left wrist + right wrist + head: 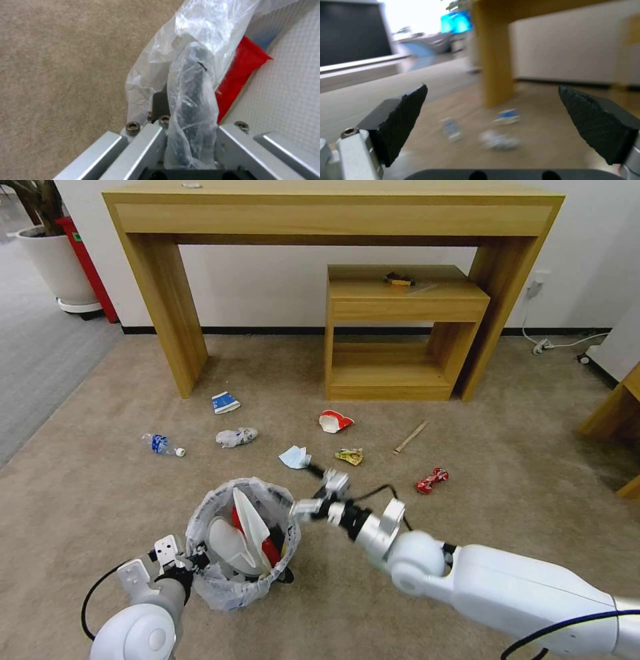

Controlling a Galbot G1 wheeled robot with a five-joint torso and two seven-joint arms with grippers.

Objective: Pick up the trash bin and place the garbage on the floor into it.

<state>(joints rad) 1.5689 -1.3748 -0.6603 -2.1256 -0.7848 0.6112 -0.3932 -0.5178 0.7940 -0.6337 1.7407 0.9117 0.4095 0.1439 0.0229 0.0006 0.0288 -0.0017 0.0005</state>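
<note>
We hold the trash bin [241,543] with our left gripper [190,561], which is clamped on the near-left part of its bagged rim; in the left wrist view the pads pinch the dark rim [193,82] through the crinkled plastic. The bin stands roughly upright, mouth up, over the near part of the beige floor [467,447]. Inside it we see two white slippers [243,530] standing on end, long axes nearly vertical, and a red wrapper [240,75] beside them.

Our right gripper [313,493] hangs just beyond the bin's far-right rim, its fingers [403,117] spread wide and holding nothing.

Litter lies on the carpet beyond:
- a blue mask [295,457], just beyond the right gripper
- a wooden stick [410,437], its long axis running from near-left to far-right
- a crushed red can [432,480], lying slantwise
- a plastic bottle [162,445], on its side, cap toward the right
- a blue-white carton [225,402], near the big table's left leg
- a red-white cup [333,421], tipped over
</note>
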